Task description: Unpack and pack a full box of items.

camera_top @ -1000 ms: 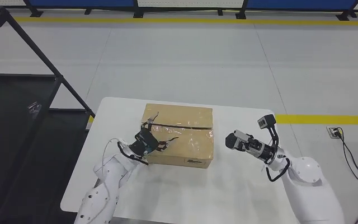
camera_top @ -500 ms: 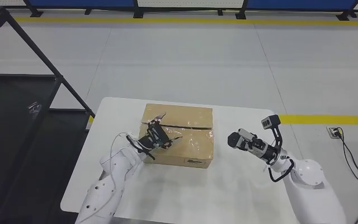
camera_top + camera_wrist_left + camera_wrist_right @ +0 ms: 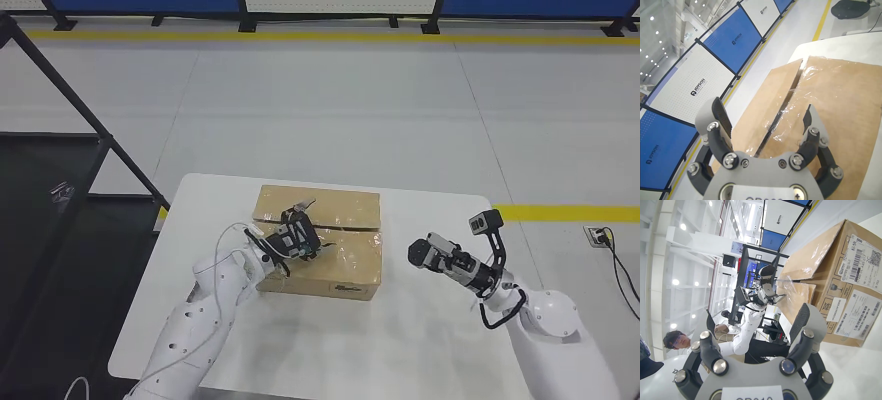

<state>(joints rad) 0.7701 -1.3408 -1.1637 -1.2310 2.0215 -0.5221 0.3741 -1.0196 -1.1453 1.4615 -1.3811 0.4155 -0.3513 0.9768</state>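
Observation:
A brown cardboard box (image 3: 335, 262) stands in the middle of the white table (image 3: 420, 330), its top flaps meeting at a seam covered by crumpled clear tape (image 3: 804, 89). The seam gapes slightly. My left gripper (image 3: 300, 236) hovers open just over the box top, its fingers (image 3: 721, 113) straddling the seam near the box's left half; the box top (image 3: 840, 106) lies under it. My right gripper (image 3: 419, 252) is open above the table, to the right of the box and apart from it, facing the labelled end of the box (image 3: 844, 279). The left gripper (image 3: 779, 298) shows beyond.
A black metal rack (image 3: 70, 200) stands off the table's left side. Bare tabletop lies in front of the box and to its right. A yellow floor line (image 3: 570, 212) runs behind the table's right end.
My left gripper has sunk a little over the box's top and slid right along the seam. The right arm shifted only slightly.

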